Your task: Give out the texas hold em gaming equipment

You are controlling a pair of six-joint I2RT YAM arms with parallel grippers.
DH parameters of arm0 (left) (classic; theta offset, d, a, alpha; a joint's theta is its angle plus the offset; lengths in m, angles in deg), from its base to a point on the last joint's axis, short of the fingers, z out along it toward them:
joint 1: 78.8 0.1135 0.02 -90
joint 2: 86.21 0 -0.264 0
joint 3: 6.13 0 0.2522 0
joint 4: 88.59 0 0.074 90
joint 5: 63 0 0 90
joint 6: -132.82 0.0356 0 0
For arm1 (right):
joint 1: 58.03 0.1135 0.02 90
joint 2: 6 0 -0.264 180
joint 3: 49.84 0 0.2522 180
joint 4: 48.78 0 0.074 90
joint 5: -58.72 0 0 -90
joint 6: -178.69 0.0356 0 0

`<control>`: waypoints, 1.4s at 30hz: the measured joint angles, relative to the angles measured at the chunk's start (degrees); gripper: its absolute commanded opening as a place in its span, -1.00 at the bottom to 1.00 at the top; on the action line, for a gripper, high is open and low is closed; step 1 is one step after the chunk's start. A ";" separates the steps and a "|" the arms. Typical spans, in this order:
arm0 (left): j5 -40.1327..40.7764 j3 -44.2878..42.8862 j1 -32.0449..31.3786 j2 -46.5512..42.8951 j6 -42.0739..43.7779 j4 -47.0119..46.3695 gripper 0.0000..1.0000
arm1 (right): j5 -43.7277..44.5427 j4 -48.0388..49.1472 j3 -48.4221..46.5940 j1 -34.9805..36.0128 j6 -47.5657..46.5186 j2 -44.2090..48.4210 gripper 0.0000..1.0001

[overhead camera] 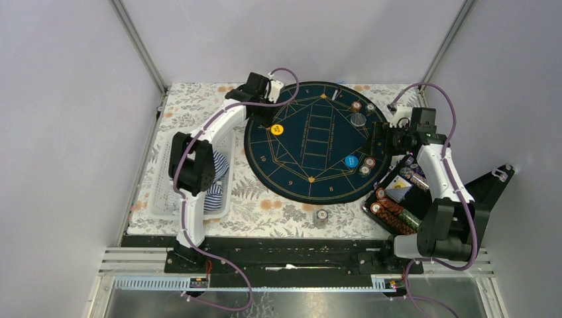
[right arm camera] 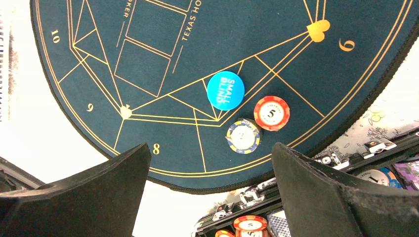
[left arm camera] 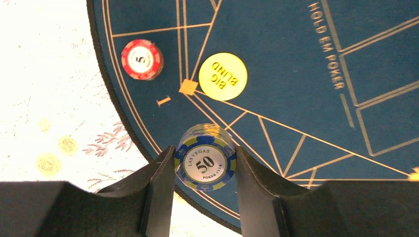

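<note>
Floral bench (overhead camera: 265, 212) carries the mat (overhead camera: 311, 142), where yellow disc (left arm camera: 223, 76), blue disc (right arm camera: 225, 90) and a few stacks (overhead camera: 356, 106) sit dealt, left pincer (left arm camera: 205, 170) clamps a 50 stack (left arm camera: 204, 160) at the mat's edge, right pincer (right arm camera: 210, 148) gapes empty, and the case (overhead camera: 368, 204) holds more.

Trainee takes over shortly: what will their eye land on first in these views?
The round dark blue mat with gold lines fills the middle of the top view. At its far-left edge the left pincer grips a 50 chip stack, beside the yellow Big Blind disc. The right pincer hangs open near the blue Small Blind disc.
</note>
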 measured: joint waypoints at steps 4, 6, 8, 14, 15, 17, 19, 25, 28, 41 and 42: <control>1.57 -0.13 1.22 3.45 -0.22 -0.48 -0.44 | -0.48 -0.07 0.07 0.00 -0.17 0.00 0.99; 2.16 -0.31 1.68 5.33 -0.35 -0.59 -0.44 | -0.52 -0.17 0.20 0.00 -0.31 0.00 0.99; 2.69 -0.66 2.08 7.04 -0.37 -0.63 -0.44 | -0.52 -0.26 0.26 0.00 -0.39 -0.02 0.99; 3.54 -2.43 3.21 10.75 -0.57 -0.96 -0.42 | -0.57 -0.33 0.26 0.00 -0.55 -0.15 0.99; 3.65 -2.78 3.37 11.10 -0.59 -0.96 -0.41 | -0.57 -0.33 0.26 0.00 -0.55 -0.20 0.99; 3.69 -3.65 3.67 11.76 -0.61 -1.03 -0.40 | -0.59 -0.35 0.26 0.00 -0.57 -0.31 0.99; 3.72 -4.74 3.89 12.48 -0.63 -1.44 -0.39 | -0.61 -0.35 0.28 0.00 -0.63 -0.37 0.99; 3.78 -7.41 4.31 15.08 -0.61 -2.60 -0.37 | -0.66 -0.35 0.28 0.00 -0.96 -0.76 0.99; 4.28 -8.17 4.33 16.37 -0.61 -2.54 -0.28 | -0.66 -0.37 0.28 0.00 -0.98 -1.09 0.99; -0.42 -6.58 4.92 14.05 -0.72 -1.01 0.98 | -9.18 -1.90 0.70 0.44 -4.04 -0.79 0.99; -1.29 -5.90 4.92 12.94 -0.76 -0.33 0.98 | -9.55 -2.64 0.61 0.70 -4.66 -0.57 0.99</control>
